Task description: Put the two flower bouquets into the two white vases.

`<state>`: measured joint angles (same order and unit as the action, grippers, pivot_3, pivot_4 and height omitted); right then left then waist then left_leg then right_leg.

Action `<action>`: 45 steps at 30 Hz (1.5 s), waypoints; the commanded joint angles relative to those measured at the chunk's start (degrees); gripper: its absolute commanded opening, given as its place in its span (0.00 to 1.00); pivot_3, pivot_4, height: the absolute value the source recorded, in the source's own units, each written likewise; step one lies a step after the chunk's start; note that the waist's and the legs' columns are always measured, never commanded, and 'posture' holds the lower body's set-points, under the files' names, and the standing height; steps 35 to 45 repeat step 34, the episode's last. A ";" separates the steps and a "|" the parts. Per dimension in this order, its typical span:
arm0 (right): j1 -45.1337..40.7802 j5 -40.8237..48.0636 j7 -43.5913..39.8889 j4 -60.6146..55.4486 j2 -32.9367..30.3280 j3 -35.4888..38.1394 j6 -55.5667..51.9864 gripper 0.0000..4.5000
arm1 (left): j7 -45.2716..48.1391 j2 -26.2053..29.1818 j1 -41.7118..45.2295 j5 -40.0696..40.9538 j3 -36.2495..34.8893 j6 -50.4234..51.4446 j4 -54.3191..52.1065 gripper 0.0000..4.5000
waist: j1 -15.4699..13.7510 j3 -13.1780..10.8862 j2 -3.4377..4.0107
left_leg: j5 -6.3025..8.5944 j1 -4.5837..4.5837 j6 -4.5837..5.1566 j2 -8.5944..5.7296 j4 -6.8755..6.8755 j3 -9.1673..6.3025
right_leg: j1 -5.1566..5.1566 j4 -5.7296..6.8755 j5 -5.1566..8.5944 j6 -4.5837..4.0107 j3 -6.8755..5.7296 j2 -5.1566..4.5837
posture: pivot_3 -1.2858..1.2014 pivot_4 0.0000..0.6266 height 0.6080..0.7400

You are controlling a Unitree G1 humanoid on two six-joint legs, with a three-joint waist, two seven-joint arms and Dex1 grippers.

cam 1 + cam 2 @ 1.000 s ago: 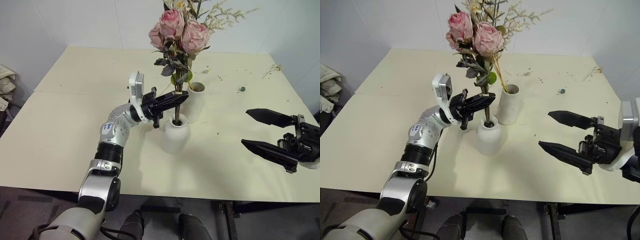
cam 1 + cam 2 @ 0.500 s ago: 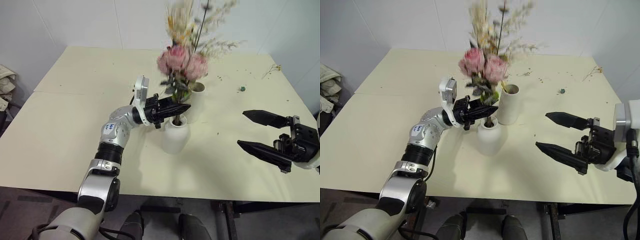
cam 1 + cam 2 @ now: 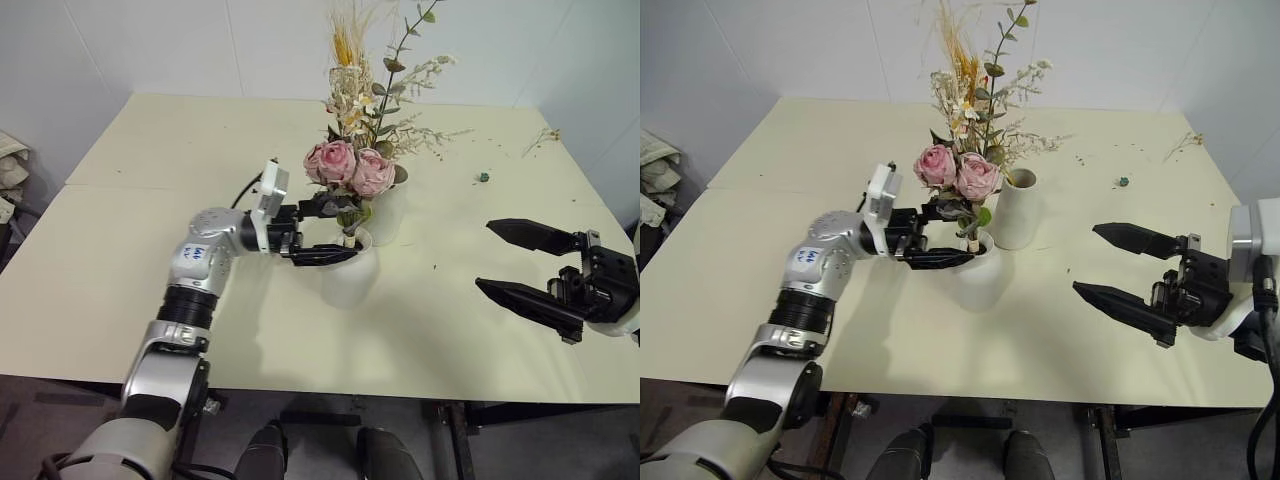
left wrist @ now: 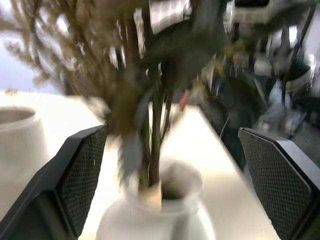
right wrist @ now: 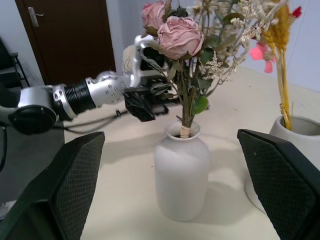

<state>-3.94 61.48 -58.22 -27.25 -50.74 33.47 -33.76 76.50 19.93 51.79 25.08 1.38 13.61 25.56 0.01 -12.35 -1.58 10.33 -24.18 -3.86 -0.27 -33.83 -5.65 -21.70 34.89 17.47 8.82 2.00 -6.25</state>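
The pink rose bouquet (image 3: 350, 168) stands upright with its stems in the shorter rounded white vase (image 3: 346, 282) at mid-table. My left gripper (image 3: 336, 232) is open, one finger on each side of the stems just above the vase neck (image 4: 162, 187), and does not clasp them. Behind it, the taller cylinder vase (image 3: 393, 215) holds the slim wheat bouquet (image 5: 283, 55). My right gripper (image 3: 486, 256) hovers open and empty over the table's right side, well apart from both vases.
The cream table (image 3: 150, 260) carries dried scraps (image 3: 545, 136) and a small green bit (image 3: 484, 177) at the far right. Some cloth (image 3: 10, 175) lies past the left edge. A dark door (image 5: 70, 40) stands beyond the table.
My left gripper opened and let go of the rose stems. The bouquet dropped deeper into the rounded vase. The left hand drew slightly leftward and down. The right arm stayed still.
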 commanded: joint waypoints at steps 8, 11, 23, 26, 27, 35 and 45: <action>-0.27 -1.59 -2.24 1.09 -2.26 1.21 0.37 1.00 | 1.29 7.60 3.75 -5.71 1.26 -4.62 -1.84 1.00 | -0.10 0.00 0.00 | 0.03 -0.02 -0.01 0.00 0.03 0.00 | 0.00 -0.05 0.00 0.00 0.00 -0.01 | 0.52 0.24 1.00; 0.67 -2.14 -3.24 1.64 -2.34 1.91 0.58 1.00 | -1.05 11.35 3.64 -8.85 0.18 -6.96 0.77 1.00 | 0.12 0.00 0.00 | 0.04 -0.02 -0.01 0.00 0.09 -0.01 | -0.01 -0.05 0.00 0.00 -0.01 0.00 | 0.52 0.24 1.00; -1.08 -3.78 -6.99 8.18 -6.78 2.81 -0.12 1.00 | 2.75 28.01 1.70 -5.74 -12.38 -12.22 13.84 1.00 | -0.05 -0.01 0.01 | 0.06 0.00 -0.01 0.05 0.28 0.04 | -0.21 0.13 0.05 -0.07 -0.02 -0.01 | 0.52 0.24 1.00; -1.36 -3.97 -7.71 8.70 -6.92 2.94 -0.52 1.00 | 4.48 28.37 2.04 -4.04 -14.22 -12.21 15.22 1.00 | -0.06 -0.01 0.01 | 0.06 -0.02 -0.02 0.05 0.28 0.04 | -0.20 0.11 0.05 -0.07 -0.04 -0.02 | 0.52 0.24 1.00; -1.50 -4.15 -7.74 8.80 -6.86 2.83 -0.50 1.00 | 4.84 28.62 2.13 -3.82 -14.63 -11.90 16.04 1.00 | -0.04 -0.01 0.01 | 0.06 -0.02 -0.02 0.04 0.28 0.05 | -0.19 0.11 0.05 -0.07 -0.04 -0.04 | 0.52 0.24 1.00; -1.18 -3.57 -6.50 6.67 -5.97 3.99 -1.10 1.00 | 5.12 26.42 4.43 -4.18 -14.53 -13.79 20.37 1.00 | 0.12 -0.01 0.02 | 0.06 0.00 -0.02 0.05 0.28 0.05 | -0.22 0.18 0.05 -0.07 -0.04 -0.02 | 0.52 0.24 1.00; -1.18 -3.57 -6.50 6.67 -5.97 3.99 -1.10 1.00 | 5.12 26.42 4.43 -4.18 -14.53 -13.79 20.37 1.00 | 0.12 -0.01 0.02 | 0.06 0.00 -0.02 0.05 0.28 0.05 | -0.22 0.18 0.05 -0.07 -0.04 -0.02 | 0.52 0.24 1.00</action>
